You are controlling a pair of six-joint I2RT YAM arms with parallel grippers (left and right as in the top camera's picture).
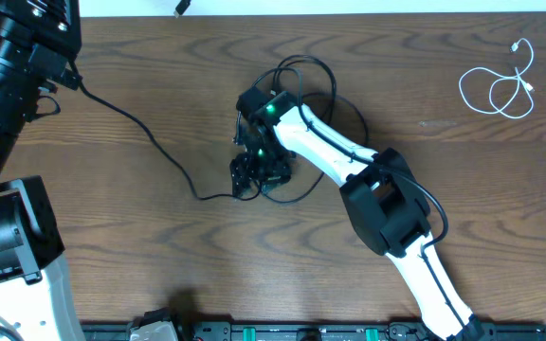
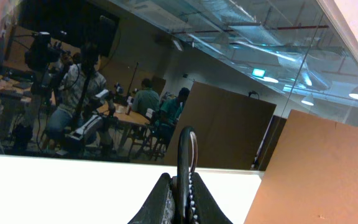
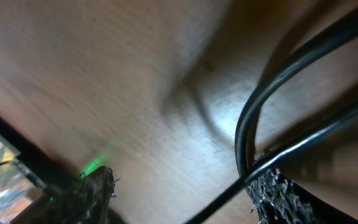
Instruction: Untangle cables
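Tangle of black cables [image 1: 301,61] lies on the desk [image 1: 159,265] under the right hand [image 1: 257,173], fingers spread; white cable [image 1: 499,87] coils far right of it; left hand [image 2: 180,178], far left, clenches one black cable.

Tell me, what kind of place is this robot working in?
Probably a robotics lab or shared workshop. The left wrist view shows seated people at worktables, a bare ceiling with exposed ducts and brown cardboard partitions. Overhead, a white-and-black robot arm works over a brown wood-grain table.
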